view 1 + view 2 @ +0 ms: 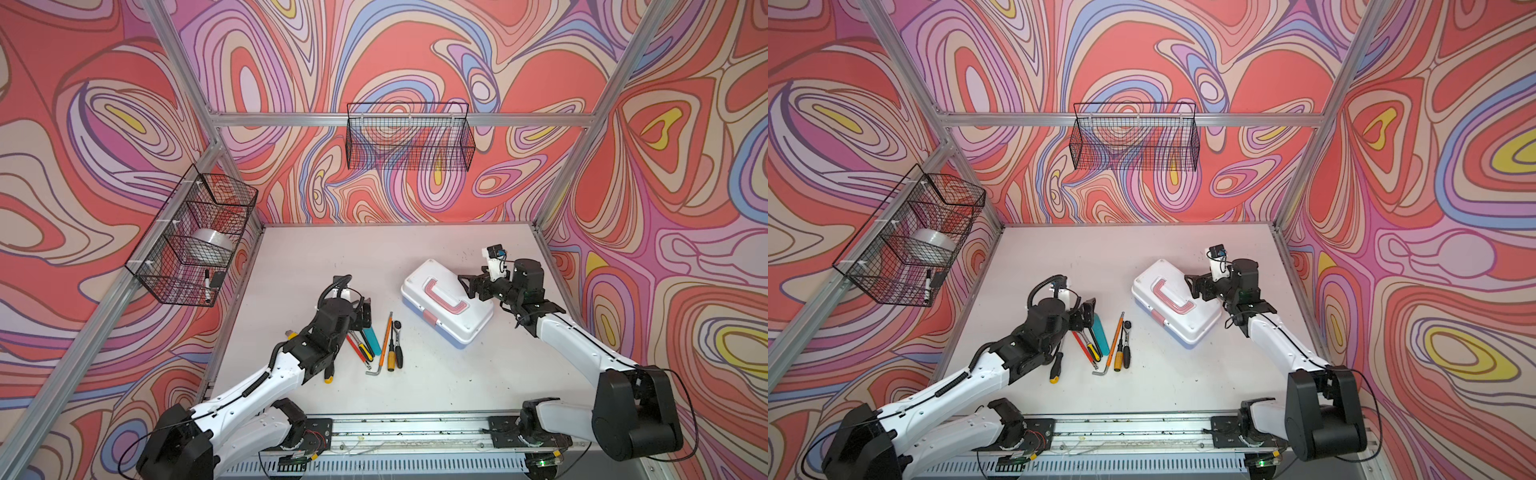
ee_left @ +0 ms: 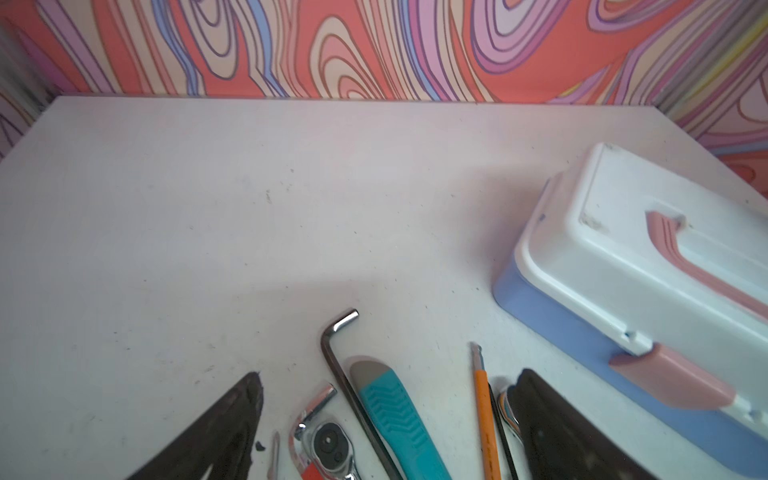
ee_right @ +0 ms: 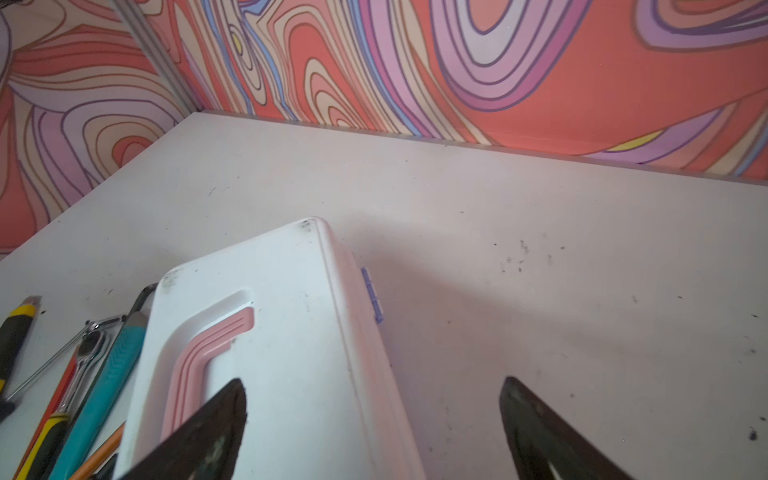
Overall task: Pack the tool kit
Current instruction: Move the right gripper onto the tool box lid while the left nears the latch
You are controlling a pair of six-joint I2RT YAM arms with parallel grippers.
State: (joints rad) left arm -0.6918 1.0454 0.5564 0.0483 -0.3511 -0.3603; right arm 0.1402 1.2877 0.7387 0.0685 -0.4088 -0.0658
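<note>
On the table's (image 1: pixel 332 257) right half the tool kit (image 1: pixel 446 302) lies closed. My right claw (image 3: pixel 374 386) gapes wide over its lid (image 3: pixel 291 282), left claw (image 2: pixel 390 376) wide above the teal utility knife (image 2: pixel 395 415); nudging the lid may skid the kit unopened.

A black wire basket (image 1: pixel 166 286) hangs on the left wall, holding a roll of clear tape (image 1: pixel 212 248) and a black marker (image 1: pixel 206 285). A second wire basket (image 1: pixel 409 141) hangs on the far wall, above the white table (image 1: pixel 324 249).

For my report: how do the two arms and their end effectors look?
The left arm and right arm have white shells, black joints and thin black cables; the left adds a coiled cable. End effector fingers are dark, tapered.
</note>
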